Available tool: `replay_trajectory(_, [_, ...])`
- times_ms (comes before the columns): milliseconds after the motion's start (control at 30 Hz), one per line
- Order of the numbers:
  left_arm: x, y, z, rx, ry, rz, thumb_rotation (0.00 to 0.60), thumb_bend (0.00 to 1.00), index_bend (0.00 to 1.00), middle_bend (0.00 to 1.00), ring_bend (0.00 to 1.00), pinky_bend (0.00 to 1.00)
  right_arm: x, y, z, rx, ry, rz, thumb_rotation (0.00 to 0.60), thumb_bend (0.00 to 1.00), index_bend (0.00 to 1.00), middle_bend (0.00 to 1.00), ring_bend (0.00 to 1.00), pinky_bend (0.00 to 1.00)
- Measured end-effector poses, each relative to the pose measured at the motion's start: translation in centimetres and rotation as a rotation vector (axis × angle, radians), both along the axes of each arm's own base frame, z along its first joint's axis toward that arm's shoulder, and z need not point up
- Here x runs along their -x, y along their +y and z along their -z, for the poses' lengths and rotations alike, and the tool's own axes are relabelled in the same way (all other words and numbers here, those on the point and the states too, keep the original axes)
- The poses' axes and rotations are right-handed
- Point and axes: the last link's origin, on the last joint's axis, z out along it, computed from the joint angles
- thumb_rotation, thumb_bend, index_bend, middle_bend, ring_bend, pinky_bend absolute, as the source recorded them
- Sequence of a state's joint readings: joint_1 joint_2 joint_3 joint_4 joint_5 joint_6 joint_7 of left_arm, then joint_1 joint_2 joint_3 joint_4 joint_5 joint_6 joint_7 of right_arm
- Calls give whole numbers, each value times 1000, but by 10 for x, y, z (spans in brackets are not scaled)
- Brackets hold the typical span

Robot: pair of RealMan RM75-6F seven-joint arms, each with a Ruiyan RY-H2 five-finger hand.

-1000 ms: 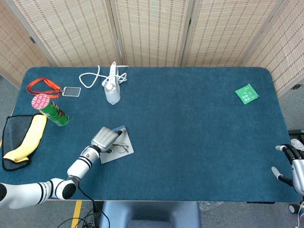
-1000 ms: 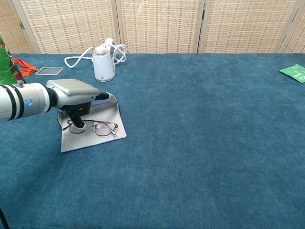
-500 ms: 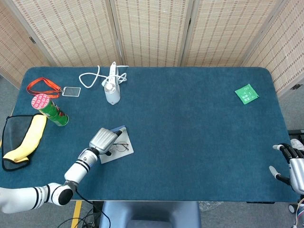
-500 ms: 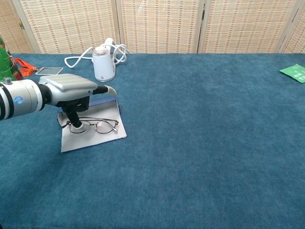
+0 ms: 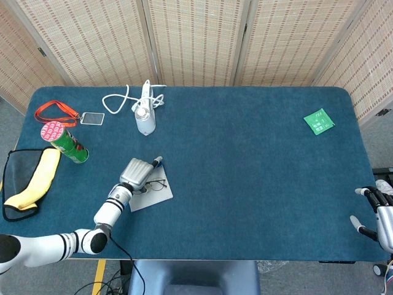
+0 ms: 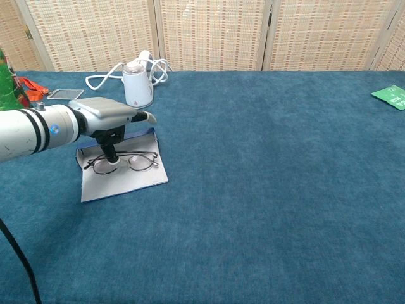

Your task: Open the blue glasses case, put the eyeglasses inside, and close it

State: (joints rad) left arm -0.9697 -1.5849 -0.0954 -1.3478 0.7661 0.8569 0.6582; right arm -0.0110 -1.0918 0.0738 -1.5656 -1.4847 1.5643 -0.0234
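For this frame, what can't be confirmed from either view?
- Whether the left hand grips the eyeglasses: in the chest view a finger comes down at the frame, but the palm hides the contact; the head view is too small.
- The right hand: cut off by the head view's edge, absent from the chest view.

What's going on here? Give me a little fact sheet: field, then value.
Left hand: over the glasses, fingers down on them; grip unclear
Glasses: folded, lying on the case
Case: opened flat on the table, blue edge showing
Right hand: idle at the table's right edge, fingers spread, holding nothing
Nearby: white kettle, green can
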Motion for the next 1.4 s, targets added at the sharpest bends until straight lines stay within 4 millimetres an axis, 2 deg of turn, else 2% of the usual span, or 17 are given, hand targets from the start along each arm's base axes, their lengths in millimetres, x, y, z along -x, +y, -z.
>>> replay_trajectory(167, [5,5,-2,-39,5,-35,600,278,0,975,910,960,1,0,0,1,-1,2,600,214,273,272,371,301])
replay_trajectory(333, [1,-4,-4,-21,-22,-36,600,277,0,975,910,961,0,-1,0,-1,-2,-4,600,214,273,272,372,302])
replay_trajectory(500, [-6,-15,-18,-33,-71,-7,600,277,0,975,910,961,0,-1,0,0,-2,-5,600,213,273,272,373,302])
replay_trajectory(667, [-4,-10,-30,-86,-96,-1,600,278,0,975,910,961,0,-1,0,0,-2,-5,600,213,273,273,374,302])
replay_trajectory(1067, [16,5,-16,-96,-51,-64,600,277,0,975,910,961,1,1,-2,6,1,4,600,214,273,273,377,302])
replay_trajectory(1233, [19,5,-14,-94,-45,-69,600,278,0,975,910,961,0,0,-1,2,1,1,600,214,273,273,377,301])
replay_trajectory(1400, [12,3,-18,-105,-72,-47,600,278,0,975,910,961,0,-1,-1,1,2,1,600,213,273,273,377,302])
